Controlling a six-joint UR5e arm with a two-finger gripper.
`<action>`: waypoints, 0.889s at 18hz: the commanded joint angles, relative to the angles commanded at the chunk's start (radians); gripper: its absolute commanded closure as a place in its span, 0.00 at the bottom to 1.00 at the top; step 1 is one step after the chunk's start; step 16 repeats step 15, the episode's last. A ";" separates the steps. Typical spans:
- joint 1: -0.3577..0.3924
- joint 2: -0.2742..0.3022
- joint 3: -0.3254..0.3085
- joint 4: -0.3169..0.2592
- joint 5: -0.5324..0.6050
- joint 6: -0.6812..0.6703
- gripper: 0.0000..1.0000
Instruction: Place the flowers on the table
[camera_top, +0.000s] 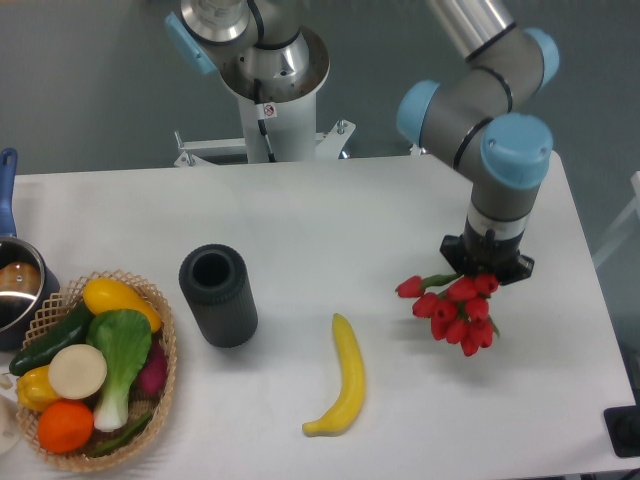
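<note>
Red tulips (456, 308) hang beneath my fingers (487, 272), well right of the banana (340, 382); my grip itself is hidden, so I should lower until the blooms rest on the tabletop (330, 220), then release gently.

I am working over a white table (300, 215) that is filling most of the view, its far edge running just below a plain grey-blue wall (90, 90) that is closing off the room behind it. Even, soft light is falling on the tabletop, throwing only faint shadows, and beyond the table's right edge a darker grey floor (610, 180) is showing. At that same right edge, a pale frame piece (622, 228) is leaning in near the middle, and a small dark block (625, 430) is sitting by the near corner.
</note>
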 joint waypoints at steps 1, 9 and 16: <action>0.000 0.005 -0.008 0.002 0.000 -0.002 0.00; 0.080 0.074 -0.017 0.035 -0.009 0.021 0.00; 0.132 0.087 -0.015 0.077 -0.020 0.103 0.00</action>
